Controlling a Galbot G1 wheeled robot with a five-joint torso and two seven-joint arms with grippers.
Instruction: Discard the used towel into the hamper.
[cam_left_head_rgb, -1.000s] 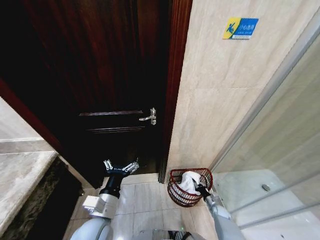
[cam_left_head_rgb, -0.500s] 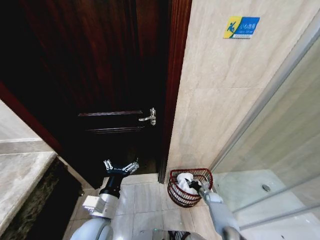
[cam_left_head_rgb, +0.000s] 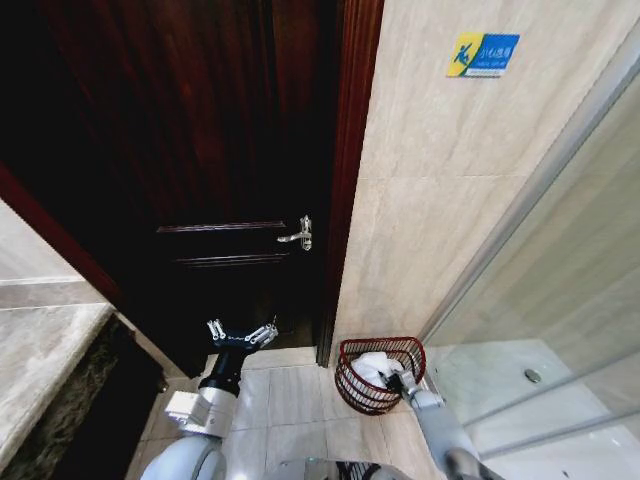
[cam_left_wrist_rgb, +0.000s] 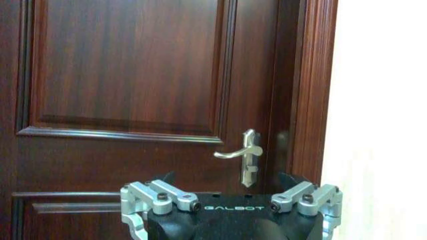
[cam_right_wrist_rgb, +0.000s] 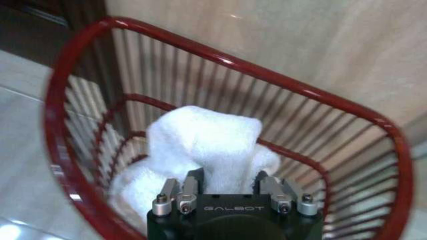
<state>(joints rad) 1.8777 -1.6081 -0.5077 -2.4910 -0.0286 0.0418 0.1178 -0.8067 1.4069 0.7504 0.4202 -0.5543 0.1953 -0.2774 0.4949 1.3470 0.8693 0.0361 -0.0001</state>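
Low in the frame's right-centre, the red wire hamper (cam_left_head_rgb: 378, 372) stands on the tiled floor (cam_left_head_rgb: 285, 400) against the wall, the white towel (cam_left_head_rgb: 375, 366) inside it. At its rim the right gripper (cam_left_head_rgb: 398, 383) opens, letting go of the towel. Lower left, the left gripper (cam_left_head_rgb: 241, 336) hangs spread apart, facing the dark wooden door (cam_left_head_rgb: 200, 150).

"GALBOT" on left gripper (cam_left_wrist_rgb: 230, 220) and right gripper (cam_right_wrist_rgb: 230, 192)

Head view high, looking down; right wrist close above hamper (cam_right_wrist_rgb: 220, 125); left wrist faces door (cam_left_wrist_rgb: 133, 90).
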